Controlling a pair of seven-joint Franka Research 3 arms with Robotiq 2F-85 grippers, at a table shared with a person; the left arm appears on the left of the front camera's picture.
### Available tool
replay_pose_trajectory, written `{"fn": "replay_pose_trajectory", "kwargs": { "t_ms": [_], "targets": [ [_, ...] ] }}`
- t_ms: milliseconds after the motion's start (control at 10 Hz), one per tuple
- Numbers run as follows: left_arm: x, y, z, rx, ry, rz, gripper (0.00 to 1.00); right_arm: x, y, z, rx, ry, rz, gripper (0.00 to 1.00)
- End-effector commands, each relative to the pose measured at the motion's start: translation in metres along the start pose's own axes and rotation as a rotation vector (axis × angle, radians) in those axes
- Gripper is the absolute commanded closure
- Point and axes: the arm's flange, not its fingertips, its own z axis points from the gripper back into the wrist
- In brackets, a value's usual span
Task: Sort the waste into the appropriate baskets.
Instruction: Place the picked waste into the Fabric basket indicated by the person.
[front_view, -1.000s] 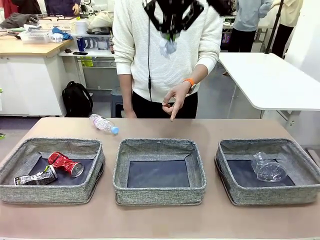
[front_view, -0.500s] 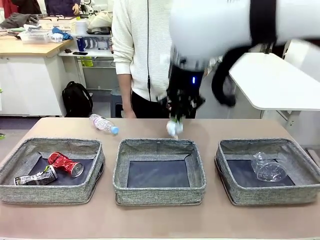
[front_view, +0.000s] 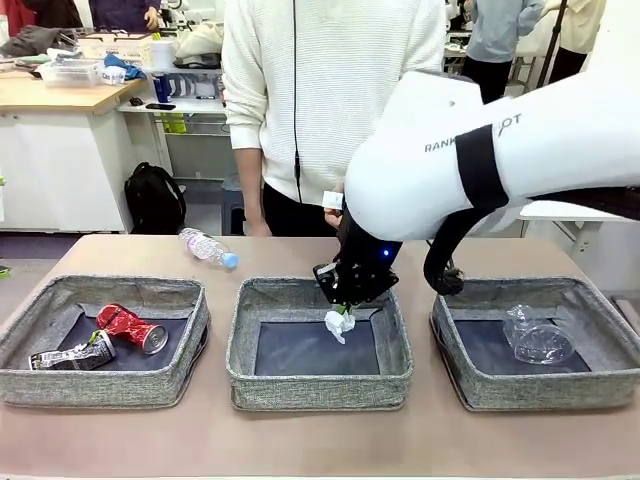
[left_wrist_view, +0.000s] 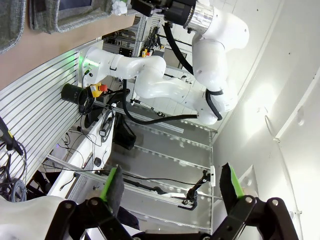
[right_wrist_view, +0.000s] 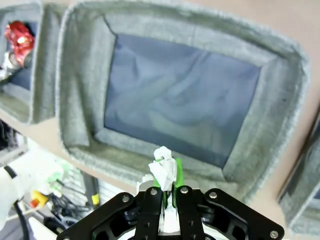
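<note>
While your right gripper (front_view: 343, 310) pinches the crumpled white paper ball (front_view: 340, 325) over the middle basket (front_view: 318, 378), near its far wall, your left gripper (left_wrist_view: 171, 176) stands spread and holds nothing. The left basket (front_view: 100, 385) holds the crushed red can (front_view: 130, 327), the right basket (front_view: 540, 390) the clear cup (front_view: 537, 335). The bottle (front_view: 207, 247) lies on the table behind. Half a second ago the ball hung higher, beyond the far rim.

Front faces across table (front_view: 320, 445); right wrist overhead, sharing middle basket (front_view: 320, 380).

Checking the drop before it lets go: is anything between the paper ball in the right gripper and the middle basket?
Nothing visible. The right gripper holds the paper ball over the middle basket, whose dark bottom is bare.
</note>
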Motion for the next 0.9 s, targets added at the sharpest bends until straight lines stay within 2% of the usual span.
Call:
{"fn": "replay_pose_trajectory", "kwargs": {
  "t_ms": [0,300,400,500,600,700,800],
  "targets": [
    [-0.0022,0.0010,0.0009,0.009,0.016,-0.018,0.00,0.0039,0.0007,-0.0069,0.041,-0.067,0.046,0.94],
    [-0.0022,0.0010,0.0009,0.009,0.016,-0.018,0.00,0.0070,0.0026,-0.0108,0.053,-0.052,0.065,0.94],
    [-0.0022,0.0010,0.0009,0.009,0.016,-0.018,0.00,0.0071,0.0009,-0.0099,0.053,-0.043,0.061,0.84],
    [-0.0022,0.0010,0.0009,0.009,0.016,-0.018,0.00,0.0066,0.0001,-0.0107,0.056,-0.064,0.070,0.38],
    [-0.0022,0.0010,0.0009,0.009,0.016,-0.018,0.00,0.0069,-0.0002,-0.0104,0.057,-0.063,0.071,0.27],
    [-0.0022,0.0010,0.0009,0.009,0.016,-0.018,0.00,0.0068,-0.0005,-0.0094,0.058,-0.069,0.070,0.00],
    [-0.0022,0.0010,0.0009,0.009,0.016,-0.018,0.00,0.0068,-0.0013,-0.0087,0.057,-0.075,0.068,0.00]
  ]
}}
